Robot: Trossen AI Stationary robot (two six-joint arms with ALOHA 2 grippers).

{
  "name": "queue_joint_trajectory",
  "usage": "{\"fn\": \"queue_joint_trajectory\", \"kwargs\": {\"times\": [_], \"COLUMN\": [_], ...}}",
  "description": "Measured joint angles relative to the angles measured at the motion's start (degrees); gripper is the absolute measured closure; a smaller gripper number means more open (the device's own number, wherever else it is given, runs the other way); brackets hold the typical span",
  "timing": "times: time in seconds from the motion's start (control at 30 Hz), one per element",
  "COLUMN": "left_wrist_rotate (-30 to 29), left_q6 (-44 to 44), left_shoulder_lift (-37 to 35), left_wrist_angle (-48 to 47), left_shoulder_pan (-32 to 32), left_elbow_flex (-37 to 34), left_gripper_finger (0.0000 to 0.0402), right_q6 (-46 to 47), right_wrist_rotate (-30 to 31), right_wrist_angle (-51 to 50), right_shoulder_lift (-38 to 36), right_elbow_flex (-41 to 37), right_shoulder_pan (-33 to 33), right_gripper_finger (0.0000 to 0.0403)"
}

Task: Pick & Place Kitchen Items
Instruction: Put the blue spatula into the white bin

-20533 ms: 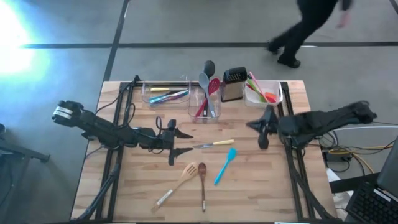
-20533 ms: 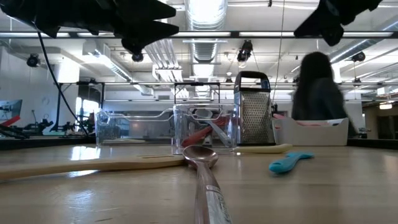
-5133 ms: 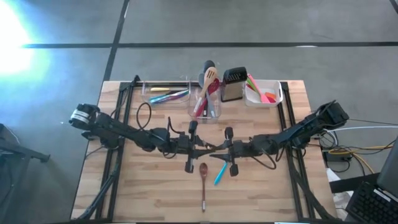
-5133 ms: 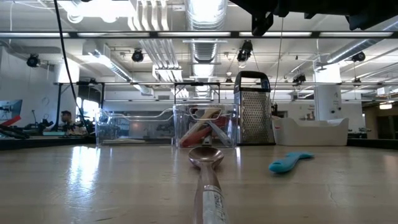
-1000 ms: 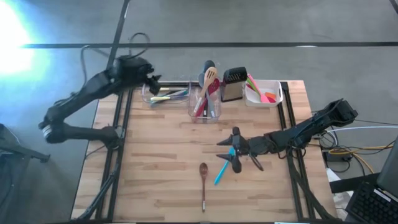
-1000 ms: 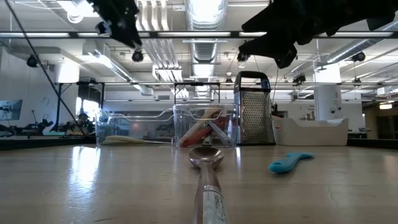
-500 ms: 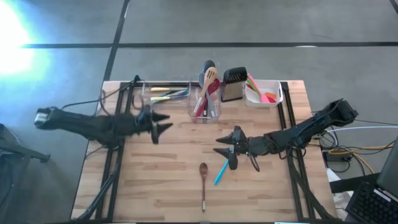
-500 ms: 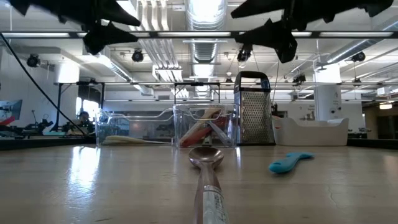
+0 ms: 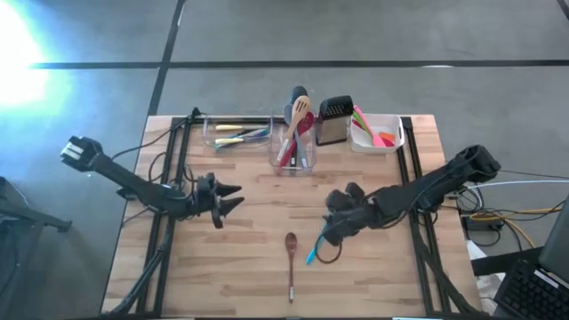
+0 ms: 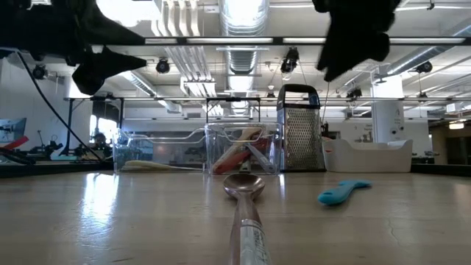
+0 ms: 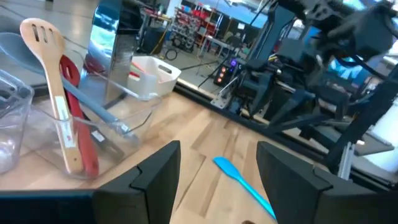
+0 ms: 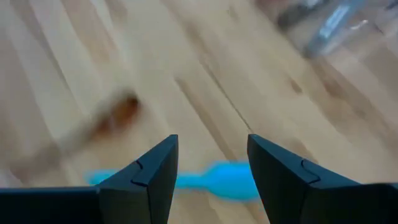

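Observation:
A blue spatula (image 9: 312, 250) and a brown wooden spoon (image 9: 290, 260) lie flat on the table's near middle. My right gripper (image 9: 327, 233) hangs open above the spatula's blade end, tipped down; the spatula (image 12: 211, 180) shows between its fingers, untouched. My left gripper (image 9: 228, 201) is open and level at the table's left, pointing toward the right, with nothing in it. The spatula (image 11: 244, 185) lies ahead of it. More utensils stand in a clear tub (image 9: 292, 147) and lie in a clear tray (image 9: 235, 134) at the back.
A steel box grater (image 9: 333, 121) and a white tub (image 9: 377, 132) with green and orange tools stand at the far edge, right of the clear tub. Bare wood lies between the two grippers and along the near edge.
My left gripper has swung from above the clear tray at the far left down and toward the near edge, ending level at the table's left. My right gripper has tipped its fingers downward over the blue spatula. A slotted wooden spatula has gone into the clear tub and a knife into the clear tray; the other utensils have kept still.

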Motion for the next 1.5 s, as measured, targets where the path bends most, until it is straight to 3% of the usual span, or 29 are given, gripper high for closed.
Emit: {"fn": "queue_joint_trajectory", "kwargs": {"times": [0.17, 0.3, 0.5, 0.77, 0.97, 1.3, 1.5], "left_wrist_rotate": [1.02, 5.78, 6.54, 6.88, 11.47, 7.13, 6.81], "left_q6": [2.05, 3.14, 1.99, 0.85, 1.71, 2.39, 2.13], "left_shoulder_lift": [1.27, 1.65, 3.54, 6.53, 6.7, 6.63, 6.71], "left_wrist_angle": [0.02, 0.02, -0.16, -0.26, -0.18, -0.14, 0.15], "left_shoulder_pan": [0.01, 0.01, -0.02, 0.01, -0.01, 0.05, 0.05], "left_elbow_flex": [1.52, 2.04, 2.11, 2.11, 2.09, 2.09, 2.09], "left_gripper_finger": [0.0186, 0.0186, 0.0186, 0.0186, 0.0186, 0.0186, 0.0186], "right_q6": [-9.29, -13.82, -20.07, -30.49, -37.98, -50.94, -54.88], "right_wrist_rotate": [-5.38, -9.23, -12.61, -16.8, -22.21, -23.15, -25.7], "right_wrist_angle": [-13.66, -14.55, -14.28, -6.16, 0.54, 1.27, 3.78], "right_shoulder_lift": [4.86, 6.48, 6.33, 6.78, 7.04, 7.87, 13.13], "right_elbow_flex": [4.01, 4.12, 1.35, -3.46, -6.93, -8.5, -8.73], "right_shoulder_pan": [0.89, 0.96, 0.24, -3.59, -7.4, -12.83, -14.06], "right_gripper_finger": [0.0218, 0.022, 0.0215, 0.0197, 0.0181, 0.0133, 0.0108]}}
